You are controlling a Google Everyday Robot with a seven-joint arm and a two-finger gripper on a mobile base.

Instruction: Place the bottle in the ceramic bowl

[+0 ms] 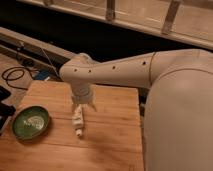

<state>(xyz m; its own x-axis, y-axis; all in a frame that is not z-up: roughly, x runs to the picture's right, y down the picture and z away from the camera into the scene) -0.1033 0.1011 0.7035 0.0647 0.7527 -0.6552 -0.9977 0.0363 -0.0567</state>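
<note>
The small whitish bottle (78, 122) lies on the wooden table (110, 135), a little left of centre, its white cap pointing toward the near edge. My gripper (82, 109) hangs straight down from the white arm right over the bottle's far end. The jaws look open, with the pale fingers (92, 106) spread to either side of that end. The green ceramic bowl (31, 122) sits to the left of the bottle, near the table's left edge, with a pale mottled patch in its centre and nothing else inside it.
The robot's large white arm and body (175, 100) fill the right side. Black cables (15, 77) lie on the floor beyond the table's far-left corner. A dark object (4, 112) sits at the left table edge. A rail and glass partition (125, 20) run behind.
</note>
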